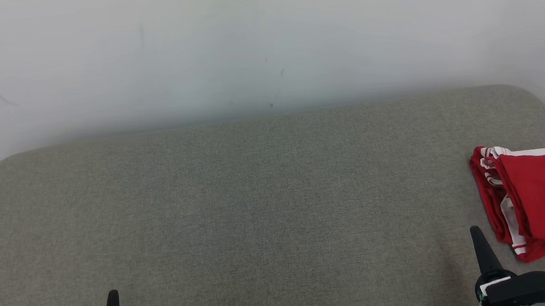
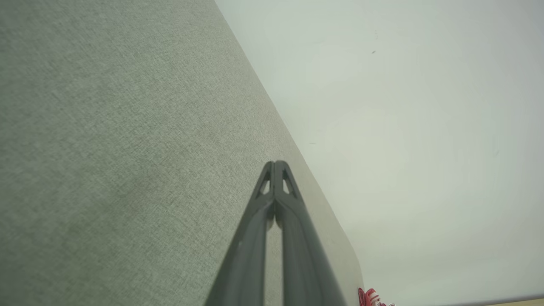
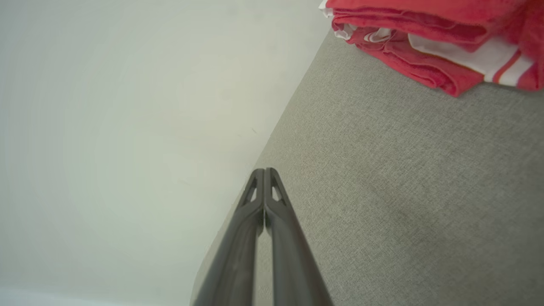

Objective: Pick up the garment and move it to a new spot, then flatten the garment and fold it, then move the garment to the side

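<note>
near: left pincer [image 1: 113,296] clamped tight, empty | right pincer [image 1: 476,232] clamped tight, empty | just beyond-right of it: folded red-and-white garment [image 1: 538,195], long axis running away, at table [image 1: 256,198] right edge | right arm clearly nearer

Can't see the garment [image 1: 536,195] past the head view's right edge, nor the left hand [image 1: 113,298] below its dark tip.
</note>
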Robot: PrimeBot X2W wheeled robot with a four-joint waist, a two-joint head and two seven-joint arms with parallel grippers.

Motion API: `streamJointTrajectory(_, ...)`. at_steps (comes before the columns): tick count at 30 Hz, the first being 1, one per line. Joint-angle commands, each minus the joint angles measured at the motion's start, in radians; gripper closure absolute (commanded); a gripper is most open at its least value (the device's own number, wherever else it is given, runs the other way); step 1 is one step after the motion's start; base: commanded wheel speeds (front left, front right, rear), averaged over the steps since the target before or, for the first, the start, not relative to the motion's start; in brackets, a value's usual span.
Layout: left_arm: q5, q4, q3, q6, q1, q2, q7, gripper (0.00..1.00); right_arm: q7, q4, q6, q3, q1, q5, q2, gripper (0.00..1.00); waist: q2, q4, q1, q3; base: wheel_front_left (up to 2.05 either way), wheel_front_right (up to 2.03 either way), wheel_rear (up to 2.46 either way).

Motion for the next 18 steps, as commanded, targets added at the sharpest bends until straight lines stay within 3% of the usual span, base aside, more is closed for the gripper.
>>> streamJointTrajectory(1,-0.036,-0.007,0.003,-0.003,-0.029,0.008,0.007,1.0,0.006,-0.012,0.0,-0.007,-0.02,0.031,0.002,1.0,-0.0001,0.001,0.0,0.001,0.0,0.0,0.0)
streamJointTrajectory(18,-0.201,-0.004,0.009,-0.006,-0.059,0.009,0.051,1.0,0.044,-0.023,0.001,-0.028,-0.036,0.196,0.011,1.0,-0.0001,0.011,0.0,0.014,0.0,0.0,0.0)
